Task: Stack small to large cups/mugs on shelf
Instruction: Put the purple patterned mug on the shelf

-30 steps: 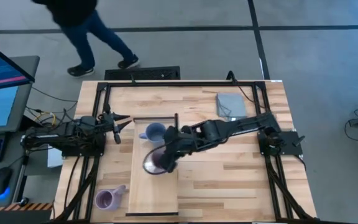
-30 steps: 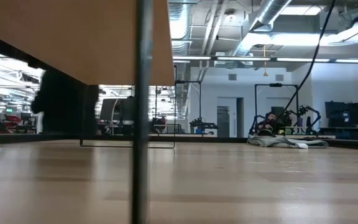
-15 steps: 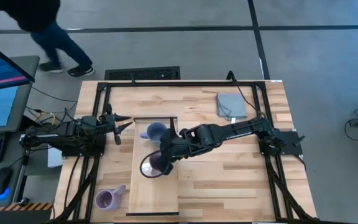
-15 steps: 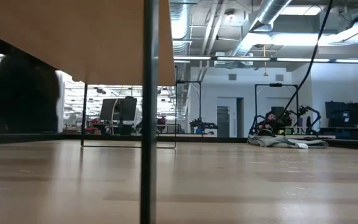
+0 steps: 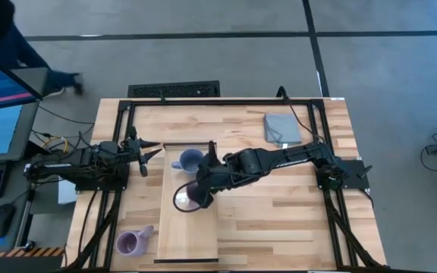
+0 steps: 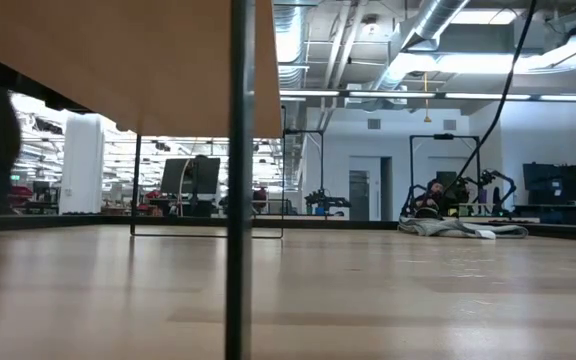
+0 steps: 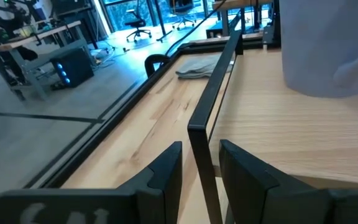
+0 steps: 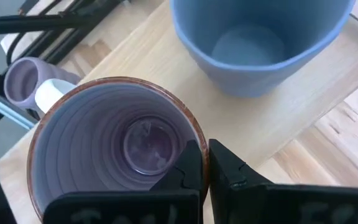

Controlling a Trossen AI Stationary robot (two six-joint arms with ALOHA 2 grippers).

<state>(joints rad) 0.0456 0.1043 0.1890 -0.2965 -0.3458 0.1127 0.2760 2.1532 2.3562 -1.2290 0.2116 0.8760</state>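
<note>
A pale wooden shelf stands raised on thin dark legs in the middle of the table. A blue-grey mug stands at its far end. My right gripper is shut on a purple mug over the shelf's middle, just nearer than the blue-grey mug. A second purple mug lies on the table left of the shelf's near end. My left gripper waits open off the shelf's far left corner and touches nothing. My right gripper pinches the purple mug's rim on the side toward the table's right, one finger inside the mug and one outside. The fingers slant down from the right. The mug's mouth faces up. The mug hides whether its base touches the shelf.
A folded grey cloth lies at the far right of the table. A black frame runs around the table's far and side edges. The shelf's dark end bar lies just ahead of my left gripper. A person's foot shows beyond the far left.
My right gripper has tipped a little steeper with the purple mug, which stays over the shelf's middle. The person beyond the table's far edge has walked off to the left.
</note>
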